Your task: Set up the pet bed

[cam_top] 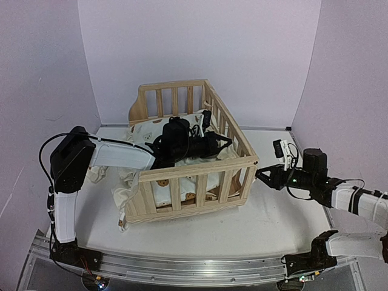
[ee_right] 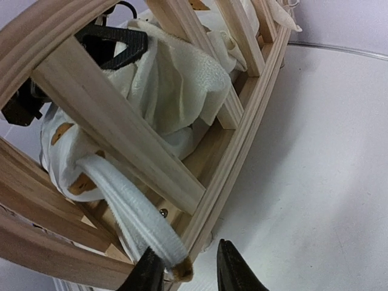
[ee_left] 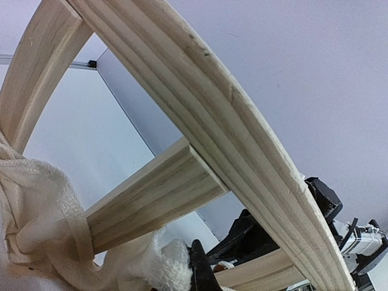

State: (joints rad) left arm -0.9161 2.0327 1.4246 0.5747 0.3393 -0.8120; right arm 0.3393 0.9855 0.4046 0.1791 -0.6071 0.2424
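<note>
Sitting near the middle of the table [cam_top: 273,218], the pine frame [cam_top: 194,170] of the pet bed holds the cream bear-print cushion [cam_top: 145,128] inside its slatted rails. Some cream fabric spills out at the frame's left end onto the tabletop. The left arm reaches in over the front-left corner, and the left gripper [cam_top: 219,143] lies low above the cushion, pointing toward the right-hand rail. Its jaws are together; in the left wrist view, bunched cloth sits by the one dark fingertip [ee_left: 200,267], but whether any of it is pinched cannot be told. The right gripper [ee_right: 191,273] is at the frame's front-right corner, outside the rail, with its jaws apart. A white cushion tie [ee_right: 130,206] threads out between the slats, and its end hangs just beside the right gripper's left finger, clear of the other.
</note>
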